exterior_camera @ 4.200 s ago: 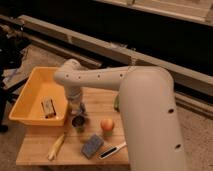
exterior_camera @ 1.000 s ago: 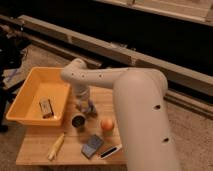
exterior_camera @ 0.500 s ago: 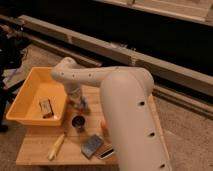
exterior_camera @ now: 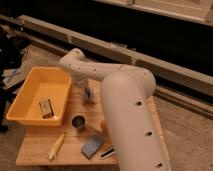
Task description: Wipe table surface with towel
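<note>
Warm, dim light is cast (soft blur throughout); the gripper is lost in shadow beside the yellow bin

Gripper low over table (beside bin)

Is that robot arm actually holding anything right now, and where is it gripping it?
It cannot be told. The gripper hangs low over the wooden table, right of the yellow bin; any hold is unclear.

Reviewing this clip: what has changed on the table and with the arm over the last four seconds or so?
The arm has swung left, and its bulk now covers most of the orange fruit that was in plain sight before. The gripper remains low over the table beside the yellow bin. The bin with the block inside, the dark cup, banana, sponge and marker have not moved. Nothing was picked up or released.
</note>
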Controlling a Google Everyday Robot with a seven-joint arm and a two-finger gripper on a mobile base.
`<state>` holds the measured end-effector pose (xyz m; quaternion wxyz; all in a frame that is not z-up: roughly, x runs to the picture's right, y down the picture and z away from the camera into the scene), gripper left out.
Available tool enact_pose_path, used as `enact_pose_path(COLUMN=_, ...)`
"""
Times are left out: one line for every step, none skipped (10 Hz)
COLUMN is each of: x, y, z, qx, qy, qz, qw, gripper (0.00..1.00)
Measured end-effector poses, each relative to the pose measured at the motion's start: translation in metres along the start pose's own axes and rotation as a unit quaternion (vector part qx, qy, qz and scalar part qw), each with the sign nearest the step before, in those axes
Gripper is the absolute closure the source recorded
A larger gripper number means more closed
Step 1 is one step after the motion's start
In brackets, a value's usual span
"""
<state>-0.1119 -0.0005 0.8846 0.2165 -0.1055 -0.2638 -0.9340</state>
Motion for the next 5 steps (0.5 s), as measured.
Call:
enact_pose_path(x=-0.010, y=0.009, z=0.000, qx=-0.002, qy=0.000, qz=0.011, qw=0.9999, gripper=0.34)
enact_pose_path(x=-0.028, y=0.022, z=-0.001, qx=-0.004, qy=-0.001, qz=0.028, qw=0.9996, gripper=0.34)
enact_pose_path(x=-0.042, y=0.032, z=-0.003, qx=-0.002, qy=0.000, qz=0.042, qw=0.9991, gripper=0.34)
enact_pose_path(x=-0.049, y=0.038, z=-0.003, qx=-0.005, qy=-0.003, qz=0.047, qw=0.9989, gripper=0.34)
enact_pose_path(x=-0.046, y=0.035, z=-0.003, qx=-0.002, qy=-0.002, qz=0.046, qw=0.9990, gripper=0.34)
